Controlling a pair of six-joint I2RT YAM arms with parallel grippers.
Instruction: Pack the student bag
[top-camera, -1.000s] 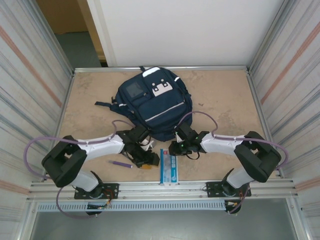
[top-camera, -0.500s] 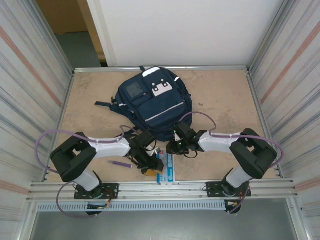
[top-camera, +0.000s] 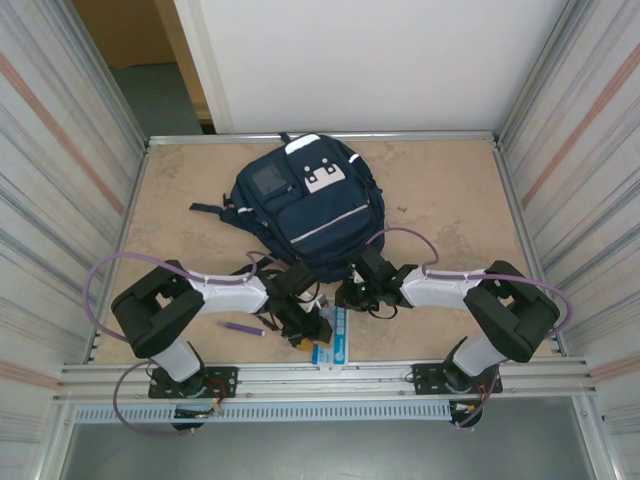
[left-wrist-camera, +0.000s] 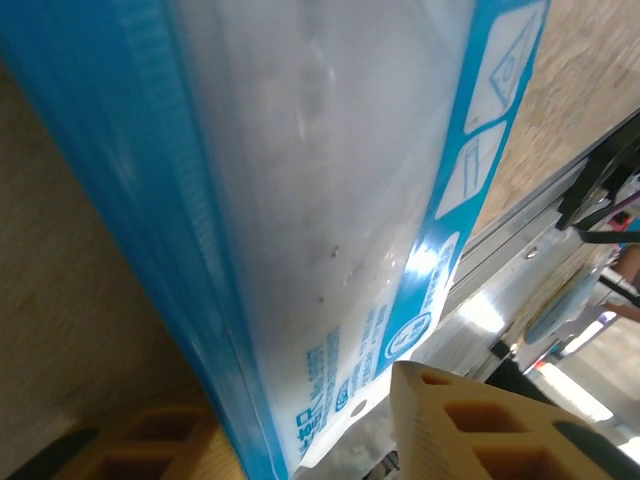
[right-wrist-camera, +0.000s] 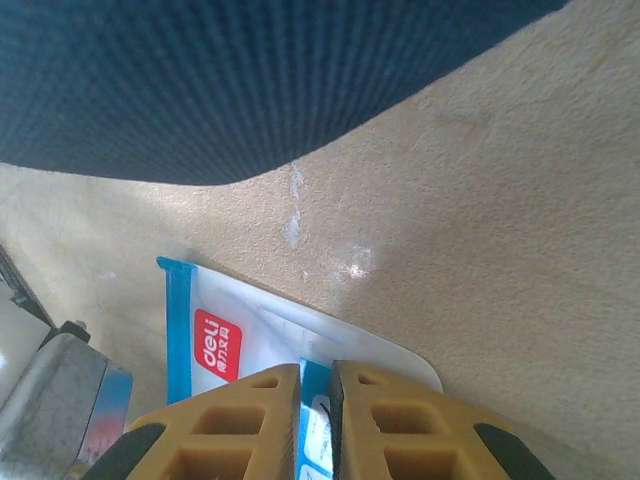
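Two pincers meet at the blue-white pouch on the counter, near-centre; the student bag lies just beyond it, far-centre, front side up. Right pincer is pressed together, prob. nipping the pouch's far end; left pincer is spread astride its long edge. Best: left closes squarely w/o creasing, then both lift level twd the bag.

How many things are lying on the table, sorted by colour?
Navy-blue fabric backpack: 1
Blue-and-white flat plastic packet: 1
Purple pen: 1
Total: 3
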